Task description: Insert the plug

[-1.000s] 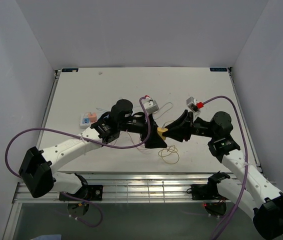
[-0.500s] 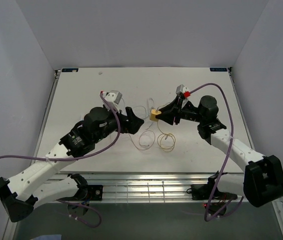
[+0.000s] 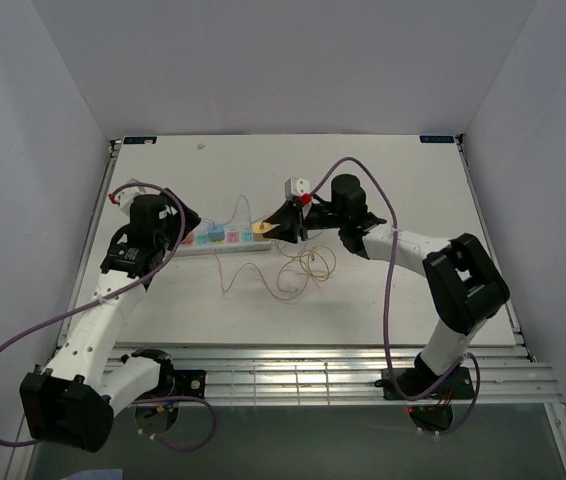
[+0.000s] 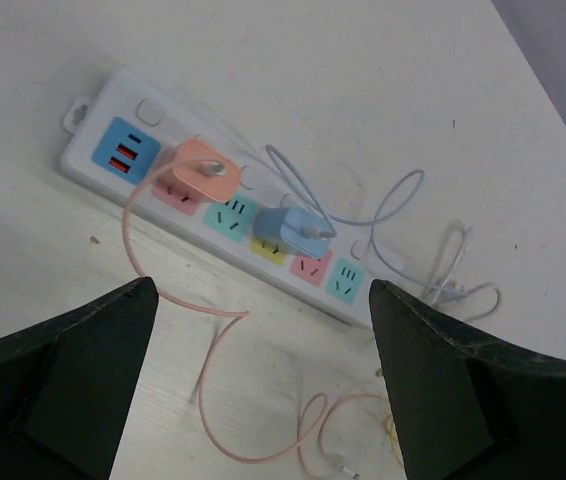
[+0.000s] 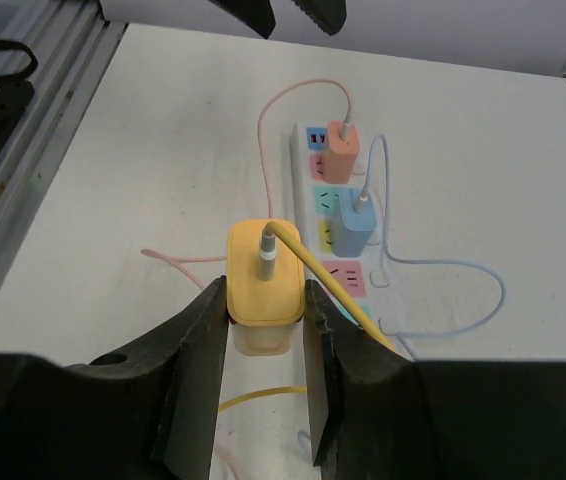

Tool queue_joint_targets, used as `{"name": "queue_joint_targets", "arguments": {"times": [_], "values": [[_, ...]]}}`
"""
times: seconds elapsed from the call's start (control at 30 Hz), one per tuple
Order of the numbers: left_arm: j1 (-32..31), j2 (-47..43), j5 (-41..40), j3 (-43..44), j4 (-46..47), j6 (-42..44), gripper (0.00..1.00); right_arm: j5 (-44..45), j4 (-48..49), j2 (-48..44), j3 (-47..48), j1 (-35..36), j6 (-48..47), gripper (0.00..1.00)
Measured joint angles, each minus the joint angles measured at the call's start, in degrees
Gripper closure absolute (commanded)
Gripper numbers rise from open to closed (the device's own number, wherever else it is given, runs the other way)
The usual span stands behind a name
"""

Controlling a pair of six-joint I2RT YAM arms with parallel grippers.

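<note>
The yellow plug (image 5: 262,285) with its yellow cable sits between the fingers of my right gripper (image 5: 263,300), which is shut on it. The plug hovers just off the near end of the white power strip (image 5: 315,205), beside its pink socket. In the top view the right gripper (image 3: 275,228) and the yellow plug (image 3: 262,232) are at the power strip's (image 3: 225,238) right end. An orange plug (image 5: 342,150) and a blue plug (image 5: 355,226) sit in the strip. My left gripper (image 4: 263,290) stands open above the table in front of the strip (image 4: 83,148), holding nothing.
Loose cables lie near the strip: a pink cable (image 4: 168,300), a pale blue cable (image 4: 383,205) and yellow cable loops (image 3: 315,263). The aluminium rail (image 3: 293,380) marks the table's near edge. White walls enclose the left, right and back.
Both arms have swung left. The left gripper has drawn back to the strip's left end, and the right gripper has carried the yellow plug to the strip's right end.
</note>
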Motion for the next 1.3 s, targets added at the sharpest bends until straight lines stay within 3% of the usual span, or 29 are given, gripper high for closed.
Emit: {"name": "queue_joint_targets", "arguments": {"times": [0.17,0.33,0.6,0.8,1.3], "values": [[12.7,2.03,7.8,-3.1,2.14,-2.47,0.02,-0.13,-2.69,10.73,8.15,2.01,-5.66,0.92],[18.45,5.66,14.78,-4.59,6.51,-3.34,0.02,-0.7,-5.84,17.68,14.71,2.45,-9.97,0.92],[18.86,7.37,17.9,-5.79,9.79,-3.26,0.02,0.7,-17.77,25.62,27.15,2.58,-20.06,0.92],[18.93,7.41,17.94,-5.84,11.65,-2.84,0.02,2.36,-22.21,27.78,28.35,2.58,-23.45,0.92],[19.04,8.0,19.78,-6.67,13.4,-2.19,0.02,3.61,-17.94,28.5,27.1,2.58,-19.85,0.92]]}}
